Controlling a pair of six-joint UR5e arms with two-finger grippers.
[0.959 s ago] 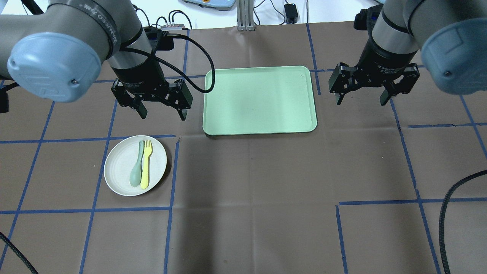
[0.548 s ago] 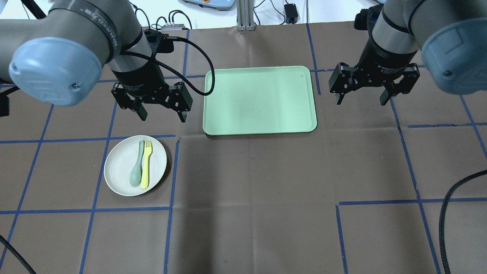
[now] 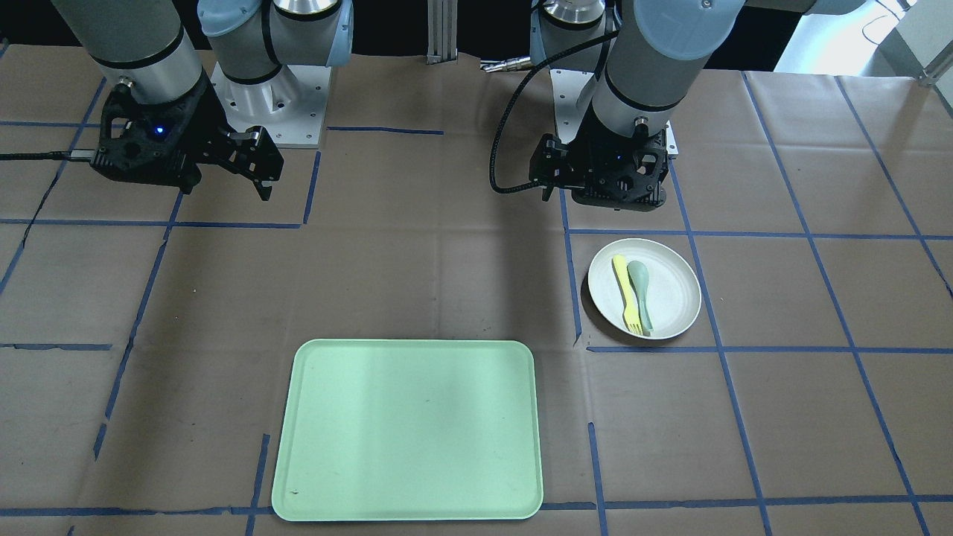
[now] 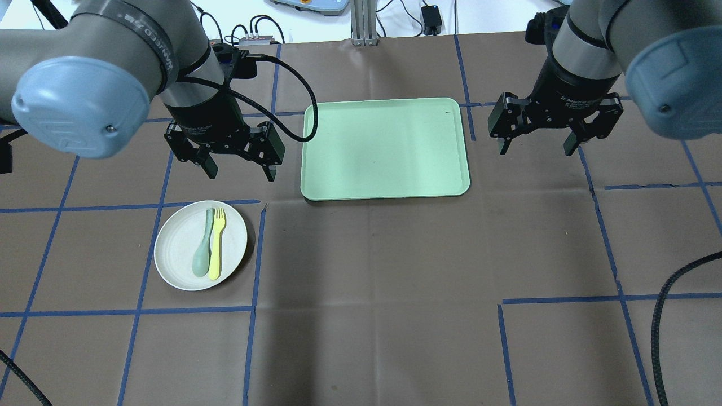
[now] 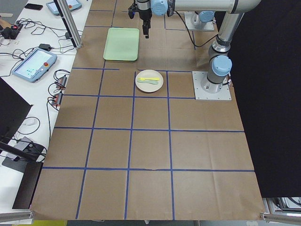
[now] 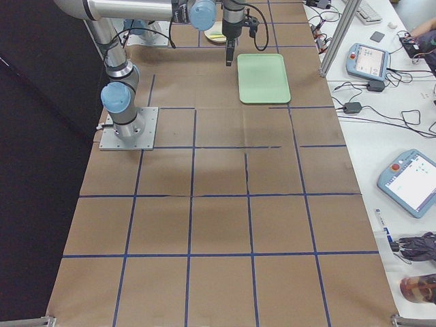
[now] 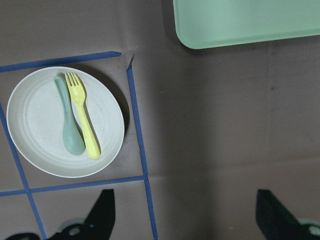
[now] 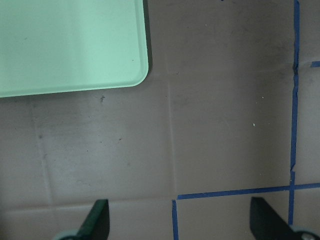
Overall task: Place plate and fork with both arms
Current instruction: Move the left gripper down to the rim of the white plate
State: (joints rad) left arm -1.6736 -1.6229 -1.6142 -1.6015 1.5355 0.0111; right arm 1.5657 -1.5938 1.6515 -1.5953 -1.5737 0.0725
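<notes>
So the plate (image 4: pixel 180 256) sits on the counter (image 4: pixel 366 270) on the robot's left side. The fork (image 4: pixel 216 243) lies on it right beside a grey-green spoon (image 4: pixel 202 254), maybe touching, hard to say. The fork's long axis runs toward and away from the robot, tines at the far end, pointing roughly at the left hand (image 4: pixel 241 173), which hangs wide open and empty just beyond the plate. The right hand (image 4: pixel 535 151), also wide and empty, is way over past the tray (image 4: pixel 386 148), so left is clearly nearer.

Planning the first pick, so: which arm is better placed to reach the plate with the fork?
Left. The left claw hangs open just beyond the plate, which carries the fork and a spoon. The right claw is on the other side of the tray.
</notes>
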